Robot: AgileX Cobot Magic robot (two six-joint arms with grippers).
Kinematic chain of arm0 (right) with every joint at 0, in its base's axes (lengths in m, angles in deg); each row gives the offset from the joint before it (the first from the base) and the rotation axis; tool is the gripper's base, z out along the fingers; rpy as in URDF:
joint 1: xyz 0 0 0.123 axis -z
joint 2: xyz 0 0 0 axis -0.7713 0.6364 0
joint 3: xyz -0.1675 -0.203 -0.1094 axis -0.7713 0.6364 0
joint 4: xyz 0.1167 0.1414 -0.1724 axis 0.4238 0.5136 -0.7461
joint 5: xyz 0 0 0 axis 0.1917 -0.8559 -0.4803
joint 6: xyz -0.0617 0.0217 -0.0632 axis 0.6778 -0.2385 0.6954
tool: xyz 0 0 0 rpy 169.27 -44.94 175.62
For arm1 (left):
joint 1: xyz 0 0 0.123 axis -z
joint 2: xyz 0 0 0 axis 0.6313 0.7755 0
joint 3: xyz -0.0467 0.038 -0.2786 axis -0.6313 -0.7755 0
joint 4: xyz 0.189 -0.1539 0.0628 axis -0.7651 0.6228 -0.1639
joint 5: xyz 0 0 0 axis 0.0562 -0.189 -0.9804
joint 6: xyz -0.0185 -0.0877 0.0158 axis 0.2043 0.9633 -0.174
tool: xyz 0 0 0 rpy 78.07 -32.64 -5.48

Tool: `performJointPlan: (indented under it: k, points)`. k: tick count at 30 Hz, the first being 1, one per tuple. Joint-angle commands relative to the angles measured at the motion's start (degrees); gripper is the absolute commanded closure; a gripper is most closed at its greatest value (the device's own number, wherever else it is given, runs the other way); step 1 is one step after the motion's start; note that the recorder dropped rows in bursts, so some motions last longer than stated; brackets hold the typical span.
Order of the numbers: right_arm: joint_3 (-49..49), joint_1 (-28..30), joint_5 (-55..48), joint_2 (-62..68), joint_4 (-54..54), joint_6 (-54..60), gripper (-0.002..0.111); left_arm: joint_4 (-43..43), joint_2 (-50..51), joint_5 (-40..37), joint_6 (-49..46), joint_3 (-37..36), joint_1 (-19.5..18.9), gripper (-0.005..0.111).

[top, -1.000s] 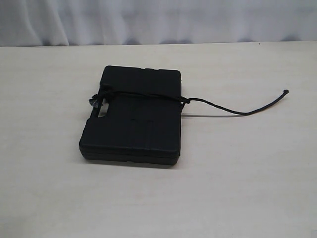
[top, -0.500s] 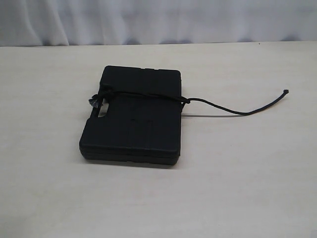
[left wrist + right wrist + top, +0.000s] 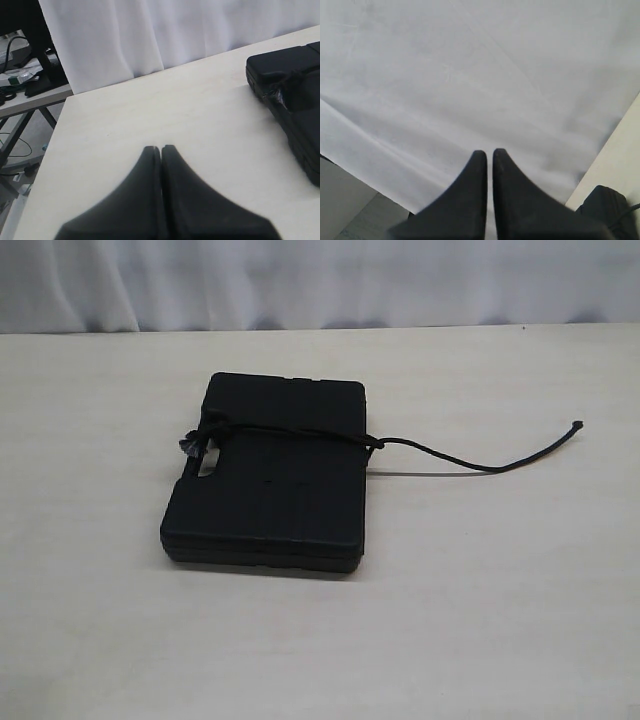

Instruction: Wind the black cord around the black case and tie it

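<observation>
One loop of cord (image 3: 376,442) crosses the case (image 3: 270,495) mid-bench (image 3: 500,600), knotted at its left edge, tail trailing right. Left gripper (image 3: 161,149) and right gripper (image 3: 490,152) sit pressed together, empty, well clear. To snug the knot, pin the case first, then pull the tail rightward.

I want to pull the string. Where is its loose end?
In the exterior view the cord crosses the case, and its loose end trails off to the right over the table.
</observation>
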Motion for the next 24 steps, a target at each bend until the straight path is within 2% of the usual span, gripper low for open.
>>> performJointPlan:
  k: [1, 24]
  points:
    - [0.22, 0.51, -0.36, -0.35, -0.69, -0.12, 0.104, 0.54, -0.22, 0.07, 0.31, -0.19, -0.23, 0.107]
    - [0.22, 0.51, -26.52, -0.35, -2.92, -0.12, 0.104, 0.29, -0.22, 0.27, 0.31, -0.19, -0.23, 0.107]
